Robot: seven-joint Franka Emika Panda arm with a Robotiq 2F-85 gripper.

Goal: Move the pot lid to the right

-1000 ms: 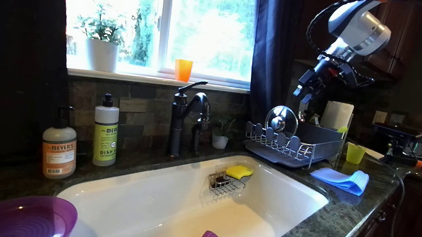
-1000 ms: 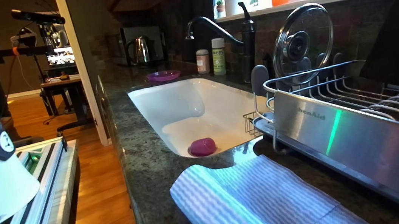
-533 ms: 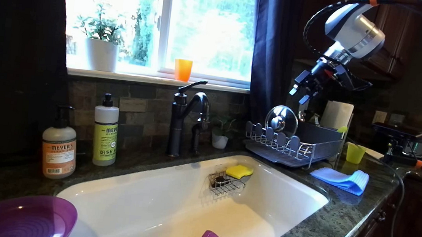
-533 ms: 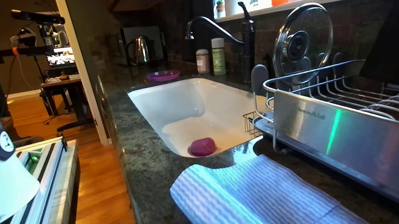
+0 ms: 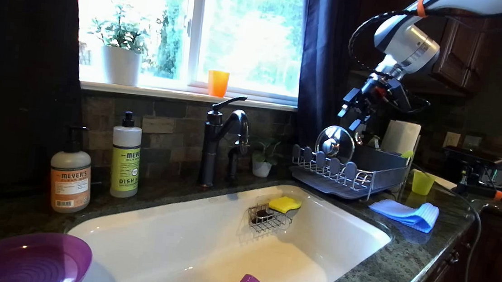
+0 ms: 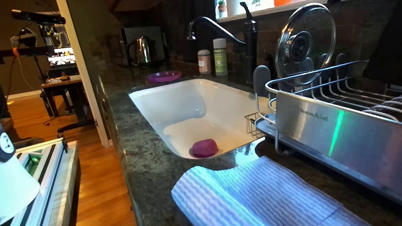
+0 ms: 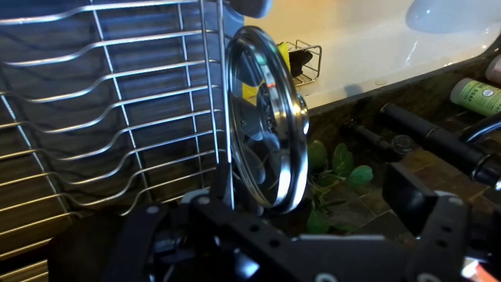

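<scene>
Hovering with black, two-fingered gripper (image 5: pixel 349 118) spread wide and empty near round, clear-glass pot lid (image 6: pixel 302 45), probably stiff, slippery and breakable, calling for pinching at its silver metal rim (image 7: pixel 292 135).

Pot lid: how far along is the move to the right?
Done: only positioning, it seems; the open gripper hangs above the pot lid. In hand: probably the approach, with nothing gripped. Left: the grasp, the move right and the release; the pot lid stands on edge at the side of the dish rack.
</scene>
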